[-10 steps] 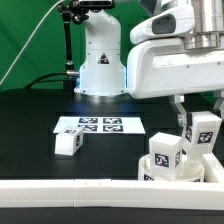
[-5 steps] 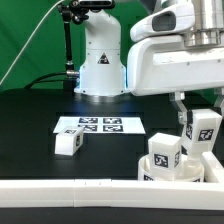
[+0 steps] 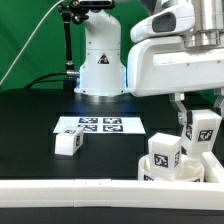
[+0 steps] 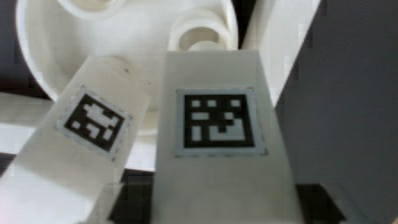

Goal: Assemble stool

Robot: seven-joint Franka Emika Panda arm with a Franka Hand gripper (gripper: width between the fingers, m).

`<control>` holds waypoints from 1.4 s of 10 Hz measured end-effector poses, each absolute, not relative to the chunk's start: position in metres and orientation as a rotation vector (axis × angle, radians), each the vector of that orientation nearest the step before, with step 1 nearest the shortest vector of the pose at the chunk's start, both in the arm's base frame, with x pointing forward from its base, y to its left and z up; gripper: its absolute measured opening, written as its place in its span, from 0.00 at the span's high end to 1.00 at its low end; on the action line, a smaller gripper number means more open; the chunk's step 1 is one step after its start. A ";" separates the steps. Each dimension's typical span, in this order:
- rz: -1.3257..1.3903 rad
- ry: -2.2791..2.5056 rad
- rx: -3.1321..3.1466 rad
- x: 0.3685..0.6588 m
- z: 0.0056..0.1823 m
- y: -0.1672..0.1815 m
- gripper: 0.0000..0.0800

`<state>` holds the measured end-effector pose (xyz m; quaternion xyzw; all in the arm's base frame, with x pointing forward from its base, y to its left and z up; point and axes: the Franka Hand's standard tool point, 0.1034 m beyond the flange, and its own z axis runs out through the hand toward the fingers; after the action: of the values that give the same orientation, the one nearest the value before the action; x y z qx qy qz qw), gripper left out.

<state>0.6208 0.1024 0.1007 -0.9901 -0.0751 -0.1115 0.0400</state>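
Nearest, along the bottom edge of the exterior view, the white rail [image 3: 60,192] is fencing off the table's front. Just behind it, at the lower right, the seat [image 3: 178,172] is lying flat with one fitted leg [image 3: 165,148] standing up from it. Close beside that, the gripper [image 3: 201,112] is clamping the gripped leg [image 3: 203,130], its jaws half drawn in around the leg's sides and holding it slightly tilted over the seat.

Judging by the wrist view, where a round socket [image 4: 199,38] is showing just past the leg's end, the arm is seating another leg. The next move is calling for squaring the leg to that hole, then pressing or twisting it home.

Room is running tight here, with the fitted leg alongside and the rail close in front. Farther back at middle left, a loose leg [image 3: 67,143] and the marker board [image 3: 100,126] are lying close together on open black table.
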 end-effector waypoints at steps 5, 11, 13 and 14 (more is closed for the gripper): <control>-0.320 -0.231 -3.037 0.616 0.092 0.102 0.58; -0.408 -0.227 -3.032 0.616 0.087 0.101 0.58; -0.446 -0.225 -3.029 0.617 0.088 0.100 0.58; -0.446 -0.225 -3.029 0.617 0.088 0.100 0.58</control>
<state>0.6167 0.1003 0.0876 -0.9860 -0.0732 -0.1453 0.0356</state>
